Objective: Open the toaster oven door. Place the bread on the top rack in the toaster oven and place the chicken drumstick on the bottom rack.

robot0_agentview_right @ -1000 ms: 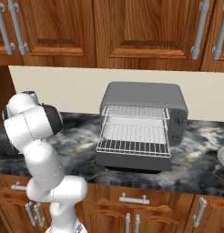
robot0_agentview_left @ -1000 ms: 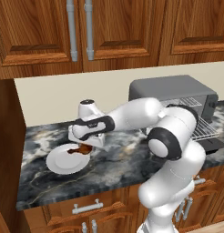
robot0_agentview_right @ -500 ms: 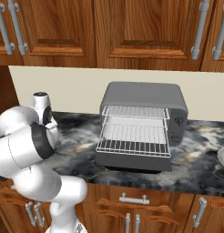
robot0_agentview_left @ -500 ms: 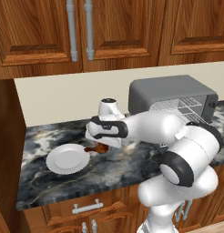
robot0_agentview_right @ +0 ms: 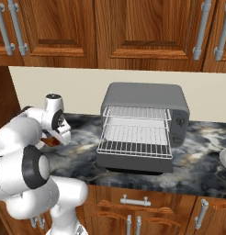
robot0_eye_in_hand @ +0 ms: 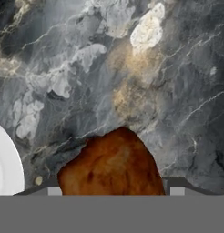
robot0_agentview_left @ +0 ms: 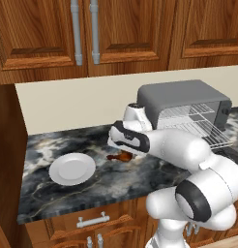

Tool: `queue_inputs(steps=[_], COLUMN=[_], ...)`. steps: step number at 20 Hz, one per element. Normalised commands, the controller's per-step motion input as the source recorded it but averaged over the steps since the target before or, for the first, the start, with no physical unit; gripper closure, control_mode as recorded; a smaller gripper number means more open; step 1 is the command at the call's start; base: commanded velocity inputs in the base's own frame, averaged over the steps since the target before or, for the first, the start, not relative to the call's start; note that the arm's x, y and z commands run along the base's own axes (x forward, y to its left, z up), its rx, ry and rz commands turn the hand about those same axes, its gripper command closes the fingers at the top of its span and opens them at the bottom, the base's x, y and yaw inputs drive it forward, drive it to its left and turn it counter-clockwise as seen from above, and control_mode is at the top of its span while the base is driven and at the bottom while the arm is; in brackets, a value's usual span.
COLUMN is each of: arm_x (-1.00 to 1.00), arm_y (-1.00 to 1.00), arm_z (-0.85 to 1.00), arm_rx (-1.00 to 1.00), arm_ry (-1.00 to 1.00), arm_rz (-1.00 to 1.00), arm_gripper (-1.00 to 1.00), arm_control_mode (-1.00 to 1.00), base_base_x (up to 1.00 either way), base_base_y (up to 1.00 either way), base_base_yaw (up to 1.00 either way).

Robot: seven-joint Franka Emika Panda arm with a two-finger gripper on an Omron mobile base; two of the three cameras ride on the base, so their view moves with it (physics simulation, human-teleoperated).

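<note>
the gripper (robot0_agentview_left: 122, 154) hangs over the marble counter (robot0_agentview_left: 67, 193), between the white plate (robot0_agentview_left: 72, 168) and the toaster oven (robot0_agentview_left: 184, 104). its fingers are spread fairly wide and pinch the chicken drumstick (robot0_agentview_left: 122, 156) between them; in the left base view the thin bone end sticks out toward 9 o'clock, just under the hand. in the hand view the drumstick's (robot0_eye_in_hand: 111, 166) bulbous brown end sits at 6 o'clock between the finger tips, above the grey veined counter (robot0_eye_in_hand: 132, 68), and the plate's rim (robot0_eye_in_hand: 4, 164) curves in at 8 o'clock. in the right base view the gripper (robot0_agentview_right: 54, 140) is at 9 o'clock from the oven (robot0_agentview_right: 142, 98), with a bit of reddish-brown drumstick (robot0_agentview_right: 50, 142) showing below the hand.

the toaster oven door (robot0_agentview_right: 135, 164) is folded down flat at the front. the top rack (robot0_agentview_right: 135, 113) sits inside at the upper level. the bottom rack (robot0_agentview_right: 135, 142) is pulled out forward over the door; both look bare. the plate is bare, lying at 9 o'clock from the gripper in the left base view, near but apart from the drumstick. wooden cabinets (robot0_agentview_left: 116, 29) run above the counter. cannot tell where the bread is.
</note>
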Motion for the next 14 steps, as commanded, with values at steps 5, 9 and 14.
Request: queue_inputs(steps=[5,9,14], arm_x=[-0.01,0.00,0.03], arm_y=[-0.59,-0.64,-0.64], arm_z=[0.13,0.05,0.02], arm_rx=[0.00,0.00,0.00], arm_ry=[0.00,0.00,0.00], arm_rz=[0.00,0.01,0.00], arm_gripper=[1.00,1.00,1.00], arm_control_mode=[-1.00,-1.00,-1.00], base_base_x=[0.00,0.00,0.00], base_base_y=[0.00,0.00,0.00], base_base_yaw=[0.00,0.00,0.00])
